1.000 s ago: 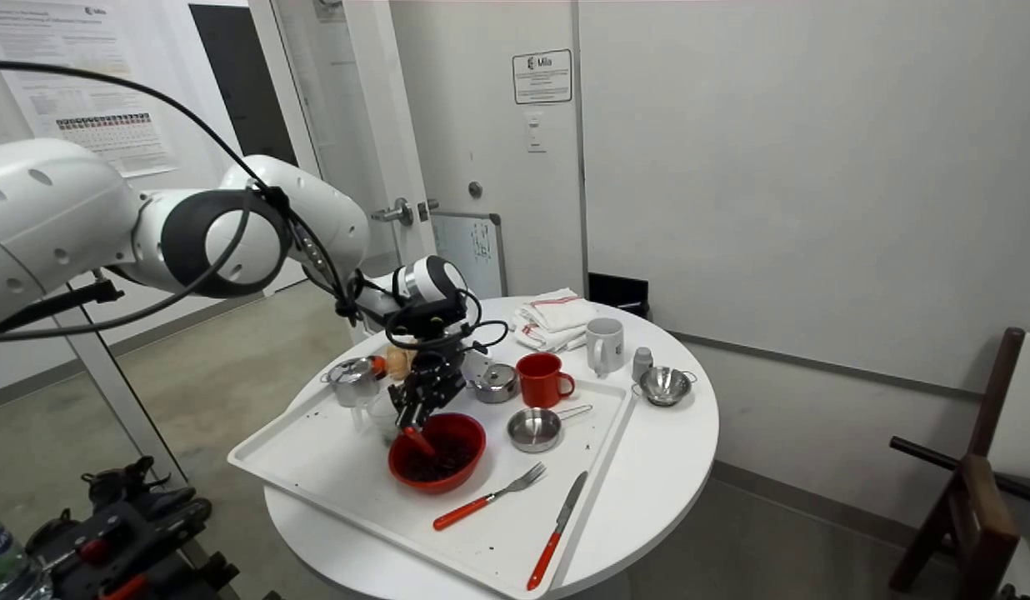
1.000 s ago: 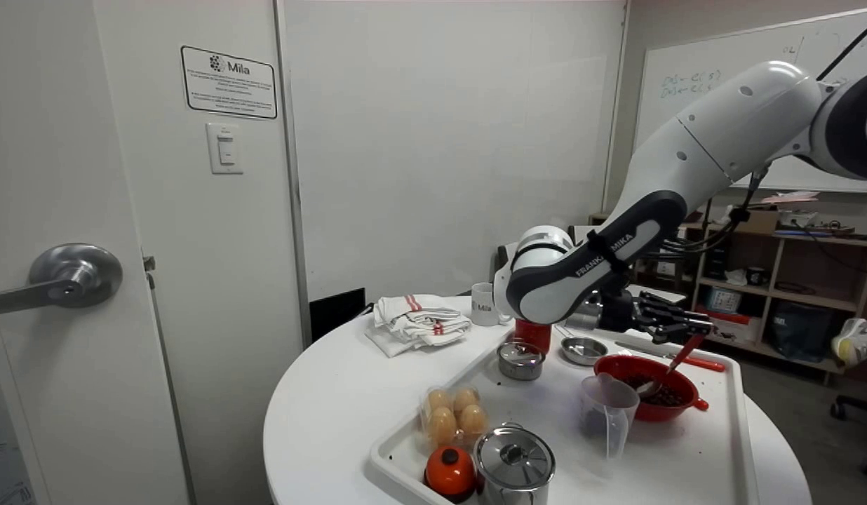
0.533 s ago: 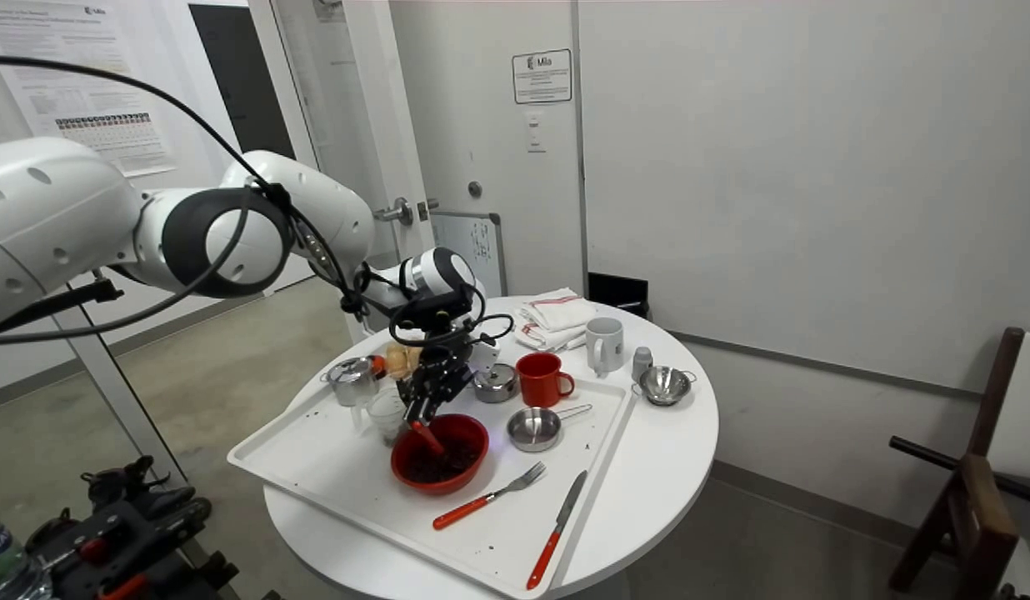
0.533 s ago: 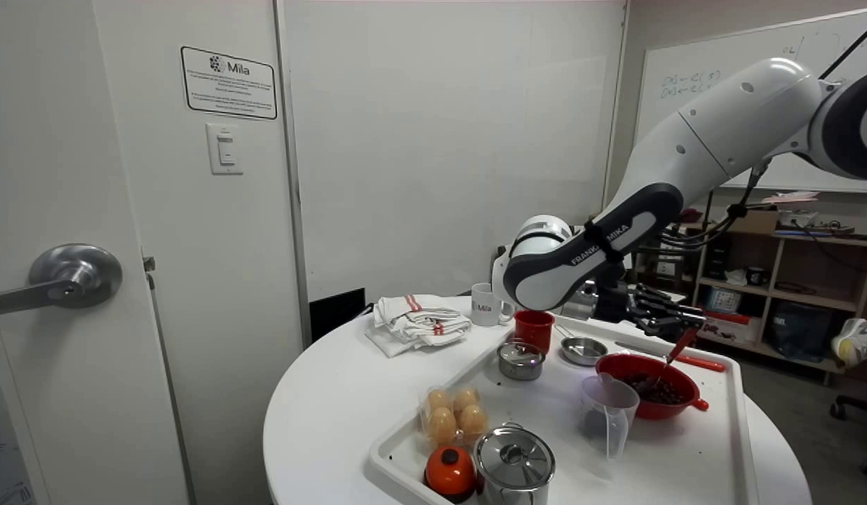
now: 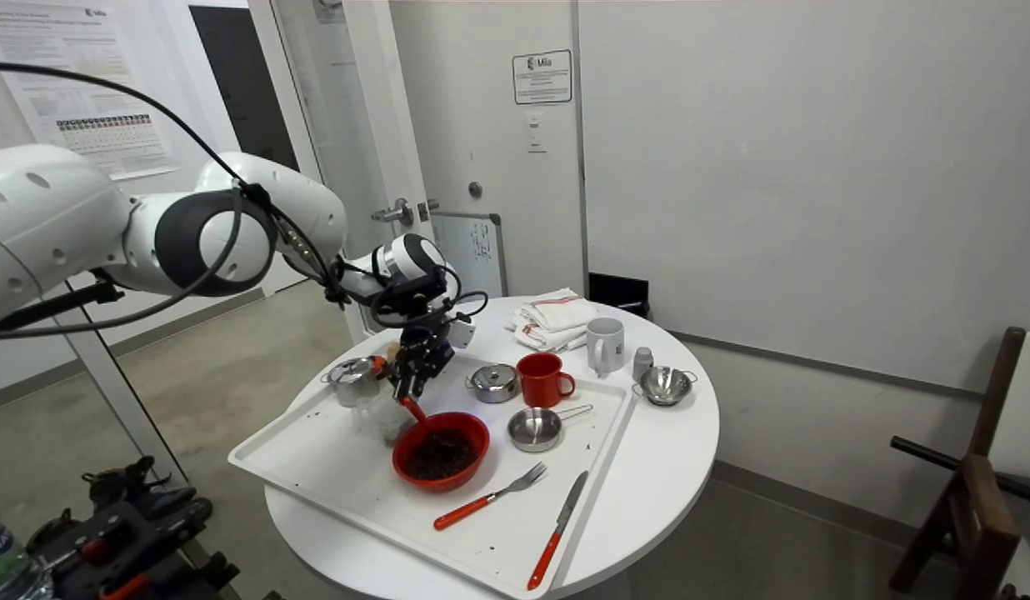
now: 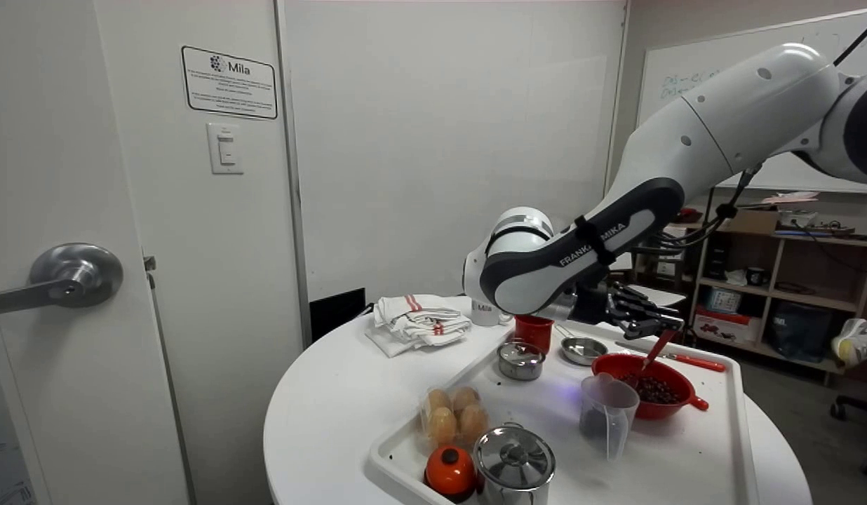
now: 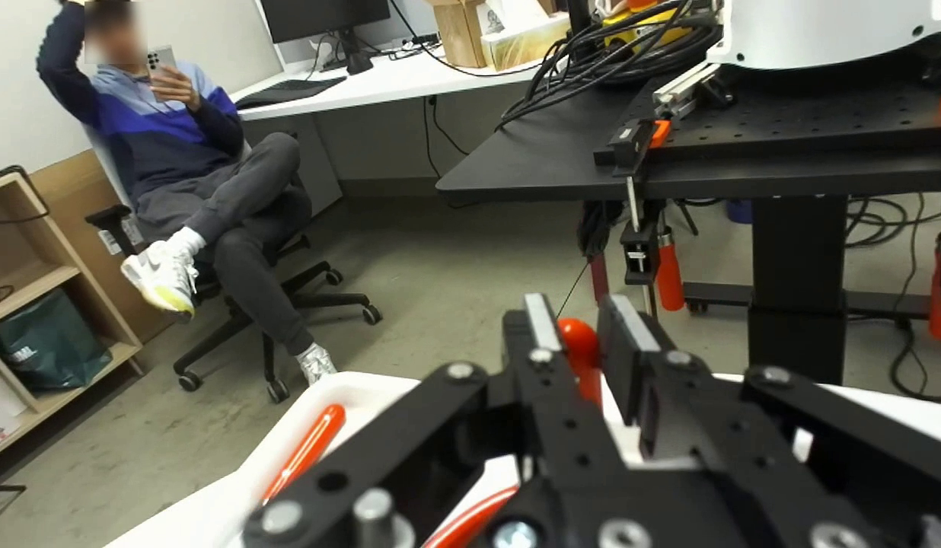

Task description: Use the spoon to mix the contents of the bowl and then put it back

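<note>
One white tray (image 5: 357, 492) carries the wide red bowl (image 5: 473, 468), which is probably light, smooth and fairly stiff, so it may skid if its wall is pushed. In an exterior view the slim red spoon (image 5: 417, 412) slants over the bowl's far left side, its lower end inside; how deep it reaches is hard to tell. It is likely light and stiff, hardly fragile, with a slick handle that could roll. The gripper (image 7: 583, 335) is clenched on the top of that handle, a sound place to hold: length is left for stirring, though a lower grip would resist twisting better. The loose dark pieces (image 6: 656, 390) inside look easy to stir yet ready to hop out.

Along the robot arm (image 6: 707, 140) runs FRANKA EMIKA, partly crossed by a black strap (image 6: 593, 240). At left in an exterior view, a wall sign (image 6: 229, 83) says Mila above print too small to read. Smaller again, the pale mug (image 6: 484, 315) at the far side also bears Mila.
</note>
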Robot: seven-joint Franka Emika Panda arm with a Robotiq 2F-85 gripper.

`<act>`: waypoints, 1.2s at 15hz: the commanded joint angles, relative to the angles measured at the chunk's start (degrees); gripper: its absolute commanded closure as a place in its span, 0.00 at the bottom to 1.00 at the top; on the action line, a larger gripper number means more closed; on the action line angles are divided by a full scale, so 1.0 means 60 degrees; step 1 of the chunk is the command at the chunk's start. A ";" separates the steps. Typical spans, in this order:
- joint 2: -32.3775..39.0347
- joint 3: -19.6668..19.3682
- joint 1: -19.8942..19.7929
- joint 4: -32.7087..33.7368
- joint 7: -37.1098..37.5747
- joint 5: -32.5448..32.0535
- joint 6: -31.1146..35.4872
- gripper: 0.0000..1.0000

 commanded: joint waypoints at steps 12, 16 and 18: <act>-0.1583 0.0107 -0.0760 -0.2766 0.0032 0.0338 0.0222 0.91; -0.2134 0.0121 -0.1344 -0.3818 0.0274 0.0754 0.0220 0.91; -0.2401 0.0161 -0.1564 -0.4283 0.0239 0.0896 0.0238 0.91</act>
